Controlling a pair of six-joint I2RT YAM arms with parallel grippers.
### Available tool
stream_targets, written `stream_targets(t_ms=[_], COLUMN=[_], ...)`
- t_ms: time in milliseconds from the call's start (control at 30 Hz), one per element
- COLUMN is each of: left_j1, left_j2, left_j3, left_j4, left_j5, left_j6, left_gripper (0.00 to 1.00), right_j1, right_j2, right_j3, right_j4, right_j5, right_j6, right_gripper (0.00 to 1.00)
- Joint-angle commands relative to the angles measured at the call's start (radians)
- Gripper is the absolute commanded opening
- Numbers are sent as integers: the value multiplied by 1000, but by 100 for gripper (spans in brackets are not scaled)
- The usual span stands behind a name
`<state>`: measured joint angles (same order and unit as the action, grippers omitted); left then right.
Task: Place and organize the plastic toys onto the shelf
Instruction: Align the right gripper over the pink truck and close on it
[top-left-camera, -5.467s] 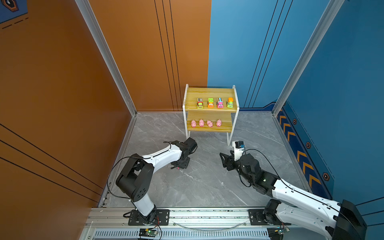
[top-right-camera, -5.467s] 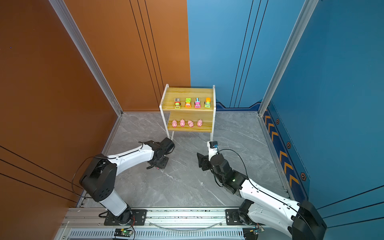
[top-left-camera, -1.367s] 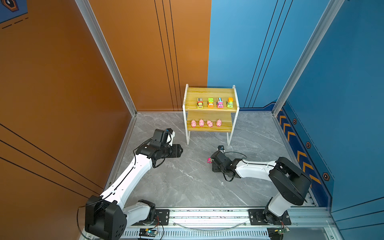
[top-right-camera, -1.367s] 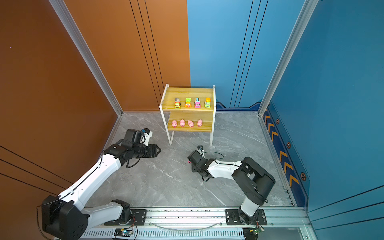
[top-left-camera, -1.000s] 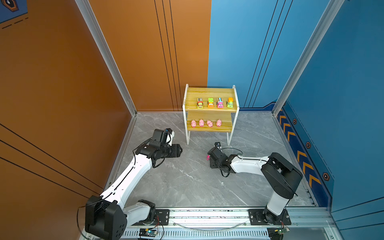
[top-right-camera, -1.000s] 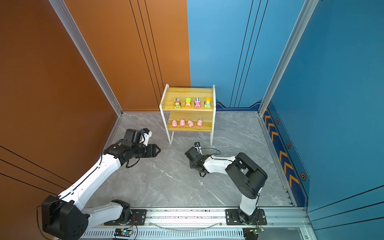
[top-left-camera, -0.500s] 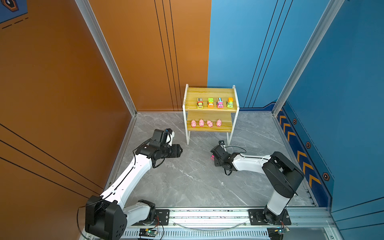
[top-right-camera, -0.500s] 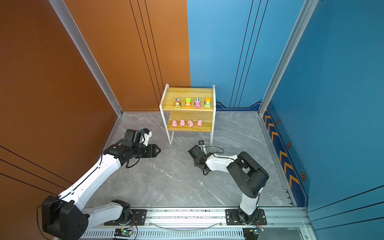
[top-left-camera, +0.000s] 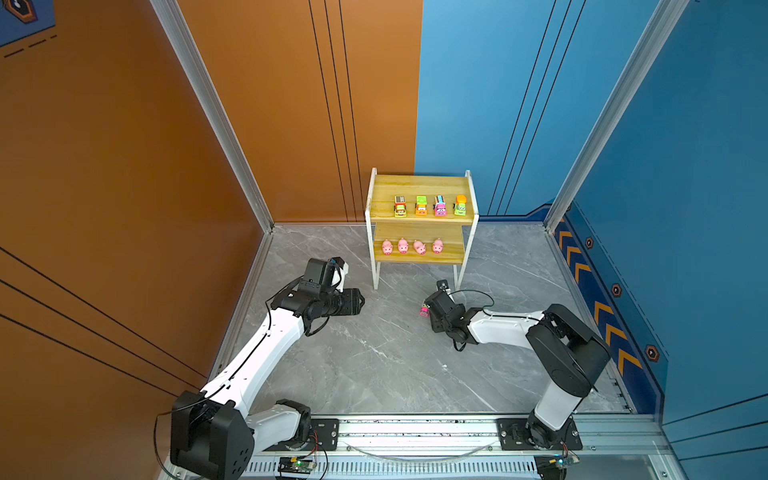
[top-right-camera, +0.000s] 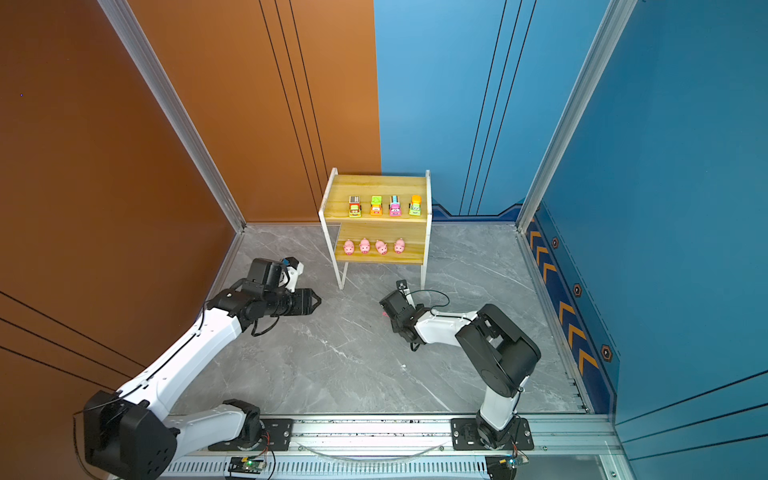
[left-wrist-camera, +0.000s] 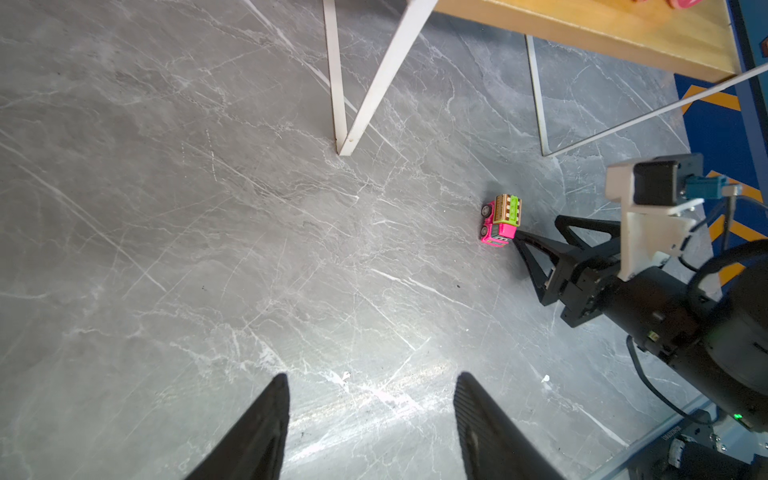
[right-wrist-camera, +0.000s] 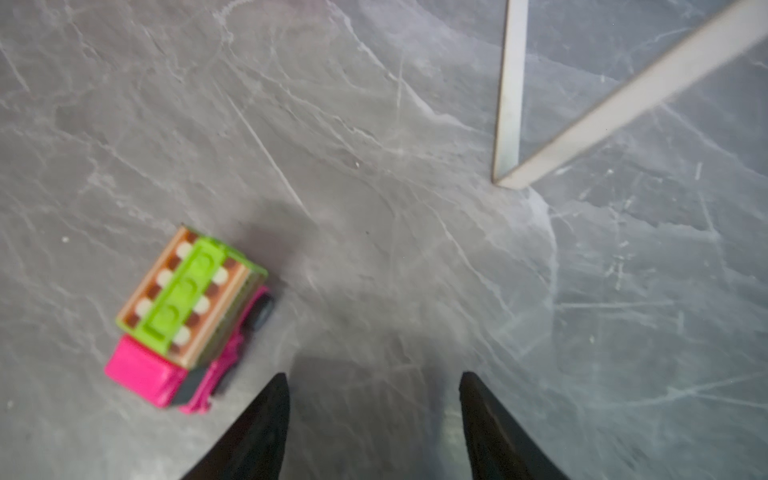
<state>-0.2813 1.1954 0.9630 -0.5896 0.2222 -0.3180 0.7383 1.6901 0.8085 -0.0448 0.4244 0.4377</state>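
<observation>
On the left, the left gripper is being held over the grey floor, near the front left leg of the shelf. In the left wrist view its jaws are being shown spread, with nothing between them. The shelf is being stood at the back wall. A row of four toy cars is being carried on its upper board, and a row of four pink pigs on its lower board. A pink car with a green roof is being left on the floor in front of the shelf, near its front right leg. Just beside it, the right gripper is being held low, its jaws spread and empty, with the car lying outside them.
</observation>
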Motion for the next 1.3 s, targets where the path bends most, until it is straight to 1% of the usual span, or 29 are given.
stream_targets(t_ms=[0,67,200,300,433,567,633,800,967,1200,1267], left_j1=[4,-2,-23,-41,-58,-80,-86,-109,-114,-120,-118], left_j2=[-2,-8,-20,-31,-47,-62,-76,-93,-105,-104,-104], left_j3=[-14,-16,-24,-22,-18,-18,-23,-25,-25,-23,-23], left_j4=[11,11,10,7,-6,-6,-6,-6,-6,-6,-6], left_j5=[7,-3,-16,-25,-37,-29,-30,-30,-31,-24,-24], left_j6=[12,7,-1,-3,-3,-4,-4,-4,-4,-5,-4], left_gripper=[65,65,65,65,66,66,66,66,66,66,66], right_j1=[6,26,77,123,164,175,165,158,143,125,121], right_j2=[-128,-190,-242,-212,-104,38,104,208,261,303,321], right_j3=[-53,-76,-55,1,113,249,309,398,442,467,478], right_j4=[-3,-2,-29,-58,-111,-178,-226,-279,-327,-333,-333], right_j5=[48,69,115,165,197,200,186,170,163,143,137], right_j6=[41,99,206,308,419,446,484,510,516,519,518], right_gripper=[66,66,66,66,68,69,69,68,65,58,55])
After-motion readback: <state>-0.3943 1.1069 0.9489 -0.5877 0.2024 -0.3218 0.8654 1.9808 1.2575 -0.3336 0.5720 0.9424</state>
